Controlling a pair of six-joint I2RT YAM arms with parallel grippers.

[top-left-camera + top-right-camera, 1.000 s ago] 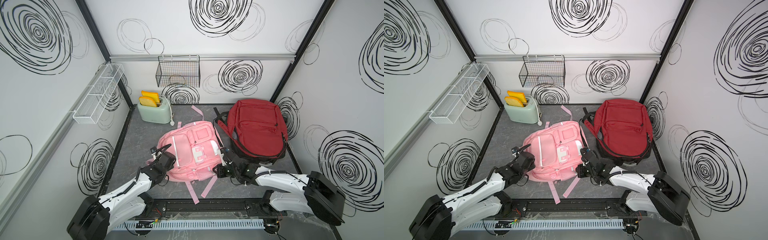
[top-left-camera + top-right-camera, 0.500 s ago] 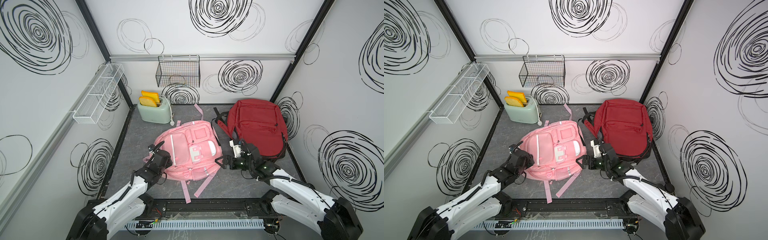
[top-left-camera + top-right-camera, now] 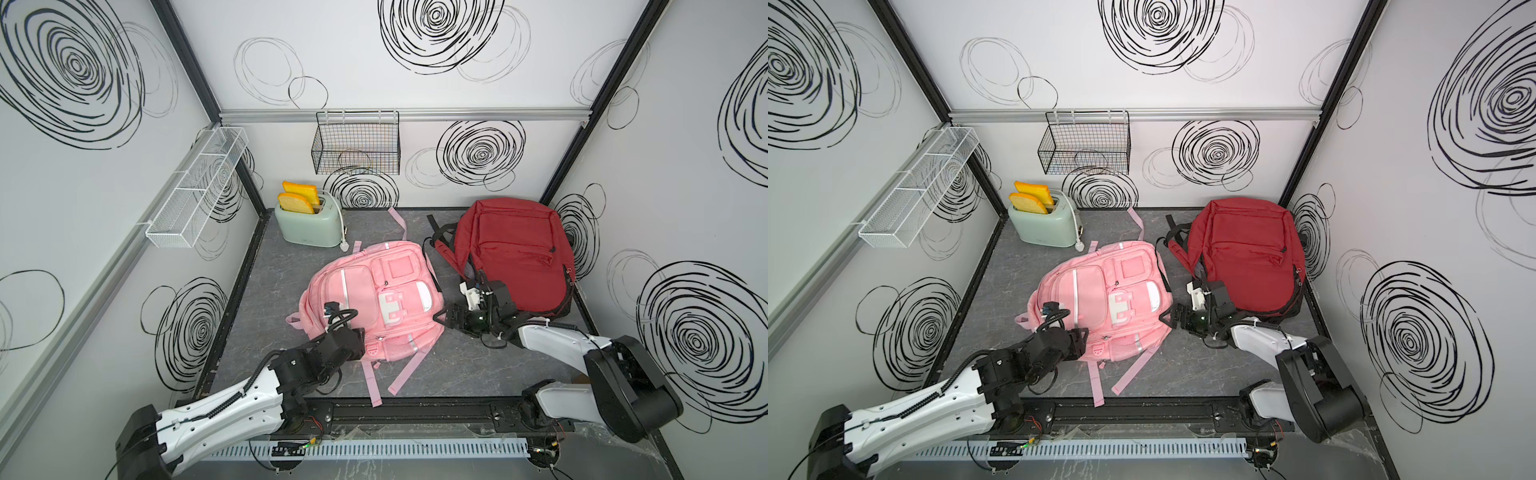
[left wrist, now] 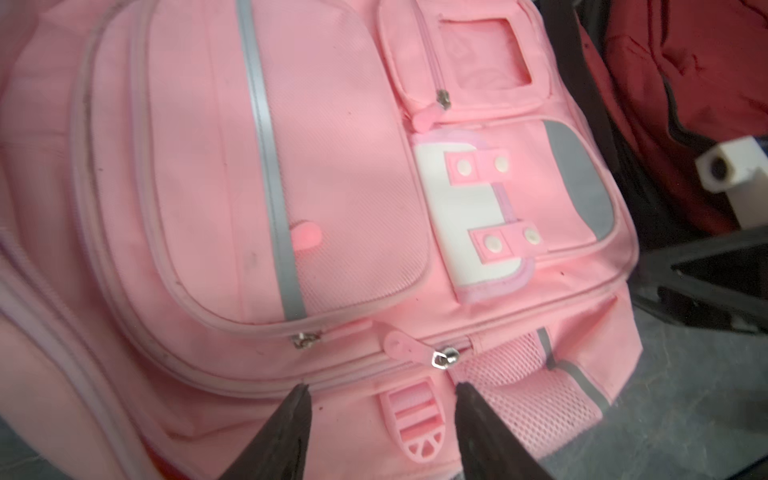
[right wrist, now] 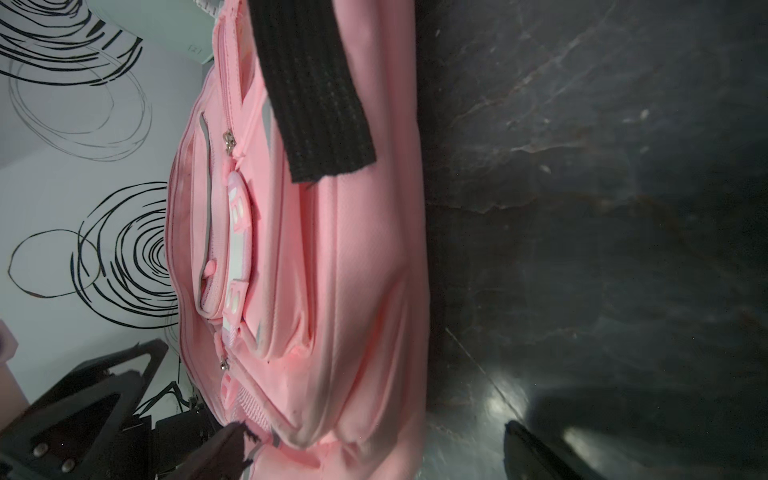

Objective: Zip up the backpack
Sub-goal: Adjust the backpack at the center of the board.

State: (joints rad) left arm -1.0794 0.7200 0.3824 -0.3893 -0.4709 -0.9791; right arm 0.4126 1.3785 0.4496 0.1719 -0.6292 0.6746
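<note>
Since a second ago both claws have let go of the pink backpack (image 3: pixel 365 286), which has slid a little toward the left edge of the bench (image 3: pixel 266 291). It lies flat in the middle, with its straps (image 3: pixel 407 371) trailing toward the front edge.

The left claw (image 4: pixel 380 390) stands part open and empty, just over the buckle (image 4: pixel 415 428). The zipper pull (image 4: pixel 444 358) sits just past its fingertips, by the mesh pocket (image 4: pixel 511 374). The main zip still gapes at the pack's left side, so the job is not yet done. The right claw (image 3: pixel 444 322) is spread wide at the pack's right side; whether a finger touches the cloth I cannot tell. The zip must still be drawn shut, clear of the straps, so nothing snags.

The white rack (image 3: pixel 195 187) on the left wall shows nothing inside. The toaster (image 3: pixel 309 228) in the back left corner holds two slices of toast (image 3: pixel 297 201). The black basket (image 3: pixel 355 151) on the back wall looks bare. The pink pack's pockets are closed, their contents hidden. So too with the red backpack (image 3: pixel 511 253) in the back right corner.
</note>
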